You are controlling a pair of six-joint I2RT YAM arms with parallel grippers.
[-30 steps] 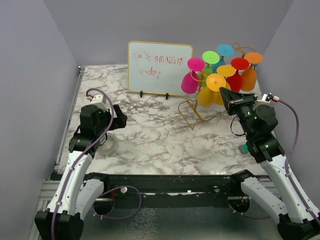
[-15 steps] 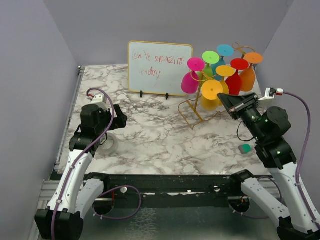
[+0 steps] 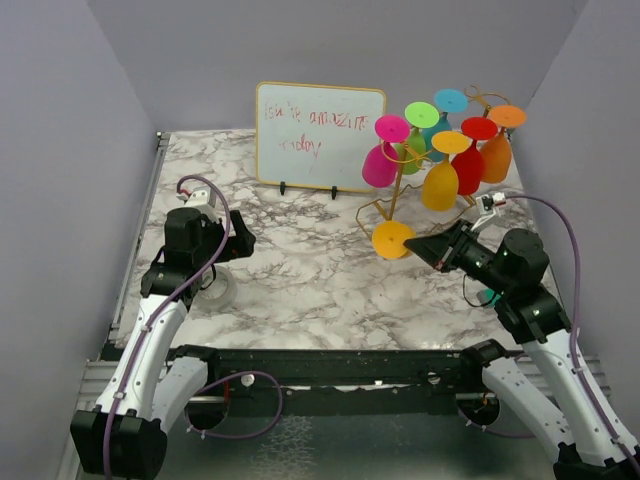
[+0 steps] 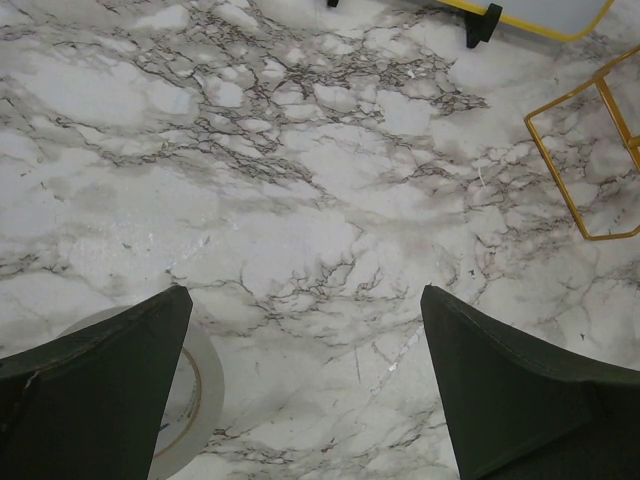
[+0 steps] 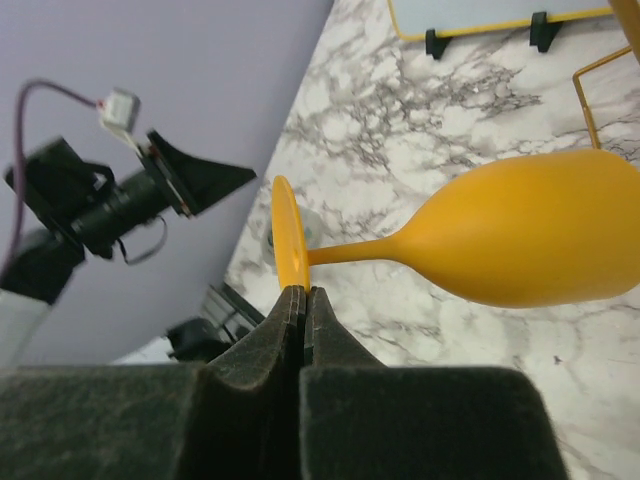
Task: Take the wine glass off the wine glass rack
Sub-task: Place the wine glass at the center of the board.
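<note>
Pinching the rim of the flat round foot of an orange-yellow plastic wine glass (image 5: 530, 230), the right gripper (image 5: 303, 295) has its two dark fingers closed almost together on that foot, no gap showing in the right wrist view. The glass lies sideways there: foot edge-on left of centre, thin stem running right, bowl filling the right side of the frame above the white marbled bench (image 5: 400, 130). In the top view the foot of that glass (image 3: 393, 238) sits just right of frame centre, in front of the lower left corner of the thin gold wire wine glass rack (image 3: 385, 215), off the slanted rails; its bowl is hidden there. The right gripper (image 3: 412, 244) touches the foot from the right. Hanging on the rack in the upper right of the top view are a pink glass (image 3: 380, 165), a second orange-yellow glass (image 3: 440, 187), a red glass (image 3: 468, 165) and an orange glass (image 3: 496, 158), with green and teal feet above. A white dry-erase board with a yellow frame (image 3: 320, 135) stands left of the rack, red scribble on it. The left gripper (image 3: 240, 240) is at mid-left, over the bench; in the left wrist view the left gripper (image 4: 305, 295) is spread wide and holds nothing, a white tape roll (image 4: 190, 400) under its left finger, the rack's base corner at upper right.
</note>
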